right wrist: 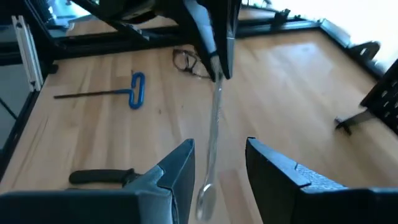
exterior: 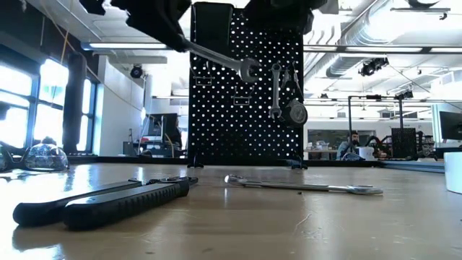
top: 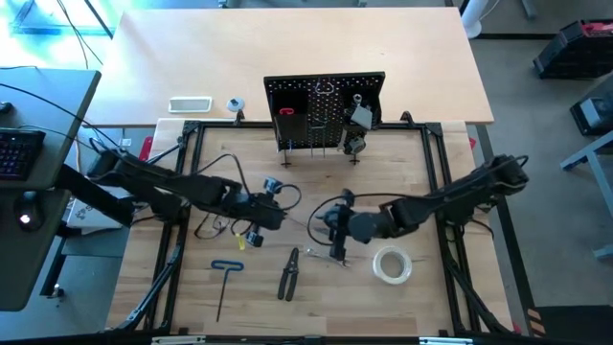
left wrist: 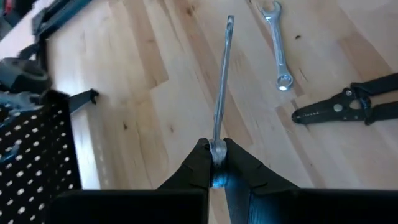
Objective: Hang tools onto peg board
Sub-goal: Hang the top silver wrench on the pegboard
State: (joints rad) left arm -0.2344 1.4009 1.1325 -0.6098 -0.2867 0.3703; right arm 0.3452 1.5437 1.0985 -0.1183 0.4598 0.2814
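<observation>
L gripper [left wrist: 216, 163] clamped on thin silver wrench [left wrist: 221, 87], held above wood surface [left wrist: 155, 93]. R gripper [right wrist: 219, 163] fingers apart, straddling wrench's far end. Risk: pinch at extreme tip, wrench could pivot/drop during handover.

The pliers [right wrist: 102, 177] show only a dark handle, the rest hidden behind the right tool's finger [right wrist: 163, 182].

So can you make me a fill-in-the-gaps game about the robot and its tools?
1. The left pincer is shut on a silver ____.
2. The right pincer is ____, with nothing gripped.
3. The T-handle hex key has a ____ handle.
4. The pliers lie on the ____.

Missing words: wrench; open; blue; table
</observation>
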